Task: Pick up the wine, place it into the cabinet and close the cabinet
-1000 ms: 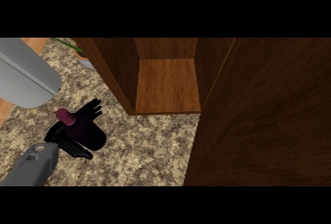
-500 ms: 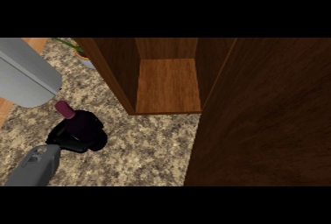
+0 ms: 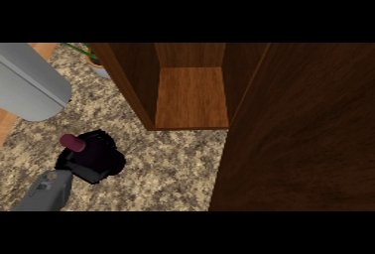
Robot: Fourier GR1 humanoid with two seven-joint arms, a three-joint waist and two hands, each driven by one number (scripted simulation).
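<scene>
One hand in view, my left hand (image 3: 93, 163), fingers wrapped round wine (image 3: 73, 143) so it can go into cabinet (image 3: 192, 96).

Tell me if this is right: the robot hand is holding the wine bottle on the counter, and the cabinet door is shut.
Not quite. The robot hand does hold the wine bottle on the counter, but the head view shows the cabinet door standing open.
</scene>
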